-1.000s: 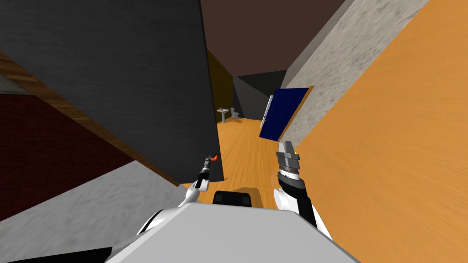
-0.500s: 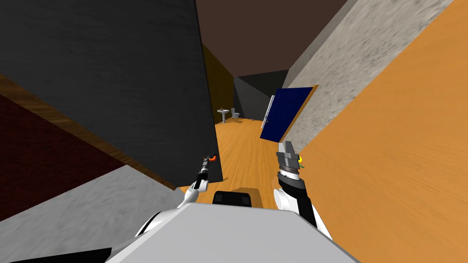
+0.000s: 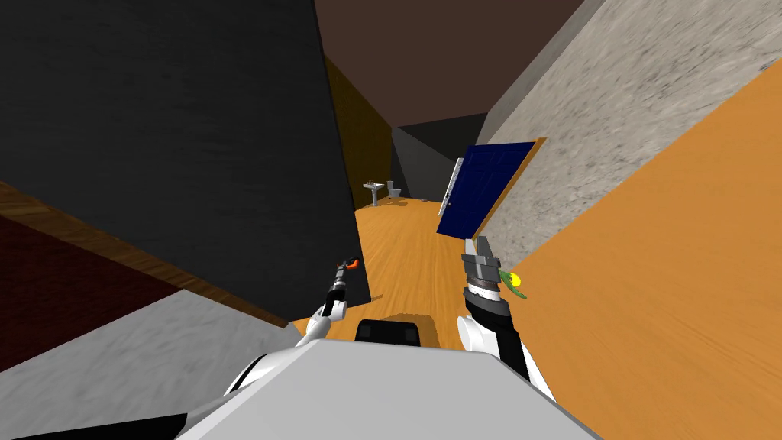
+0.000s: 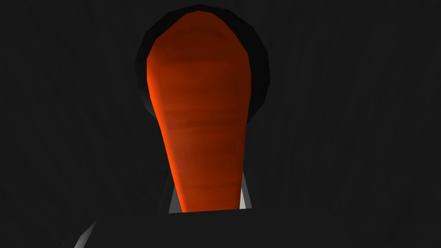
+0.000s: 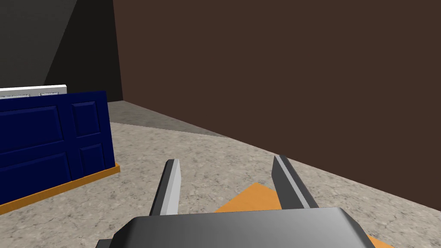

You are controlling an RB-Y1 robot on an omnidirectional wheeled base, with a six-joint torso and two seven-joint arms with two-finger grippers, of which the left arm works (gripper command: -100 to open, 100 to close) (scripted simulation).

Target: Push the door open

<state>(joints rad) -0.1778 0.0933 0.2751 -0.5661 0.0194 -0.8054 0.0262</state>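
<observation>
A big dark grey door [image 3: 191, 137] fills the left of the head view, and its free edge runs down to my left gripper [image 3: 347, 269]. An orange lever handle [image 3: 351, 263] sits on that edge. In the left wrist view the orange handle [image 4: 198, 107] rises from a black round plate on the dark door [image 4: 344, 129]. My left gripper [image 4: 207, 206] is shut on the handle's near end, with thin grey slivers of finger on both sides. My right gripper [image 3: 483, 246] is held up at the right, open and holding nothing [image 5: 228, 165].
An orange wood floor [image 3: 405, 244] runs ahead through the gap to a small sink [image 3: 373, 189] and toilet [image 3: 392, 188]. A dark blue door [image 3: 485, 187] stands open against the grey wall [image 3: 611, 99]. An orange panel [image 3: 672, 290] with a yellow-green handle [image 3: 515, 283] is close on my right.
The dark door's free edge has swung further left, widening the gap ahead. The view has shifted with it. The yellow-green handle has come out from behind my right wrist.
</observation>
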